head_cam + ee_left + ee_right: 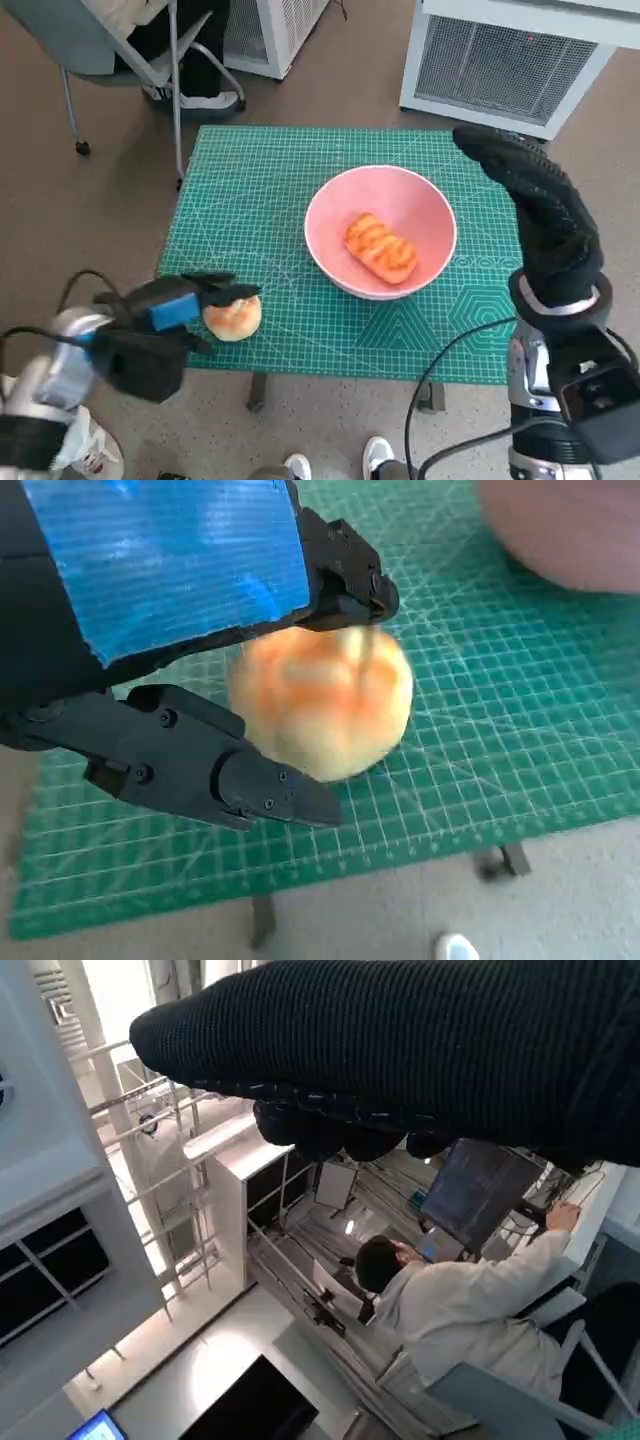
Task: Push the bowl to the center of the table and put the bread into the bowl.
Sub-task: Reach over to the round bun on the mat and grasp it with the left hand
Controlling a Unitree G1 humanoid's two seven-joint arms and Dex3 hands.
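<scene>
A pink bowl (400,195) stands on the green mat, right of its middle, with a glazed orange bread (380,247) inside. A round pale bun (235,318) sits at the mat's front left edge. My left hand (165,310) grips the bun: in the left wrist view the fingers (345,575) lie over the bun (325,700) and the thumb (200,760) presses its near side. My gloved right hand (540,205) hangs stretched out to the right of the bowl, apart from it and holding nothing. The bowl's edge (570,530) shows blurred in the left wrist view.
The green cutting mat (260,200) covers the small table. A chair (120,40) with a person's legs stands behind on the left, and white slatted units (510,60) at the back right. Shoes (380,455) show below the front edge. A seated person (470,1305) appears in the right wrist view.
</scene>
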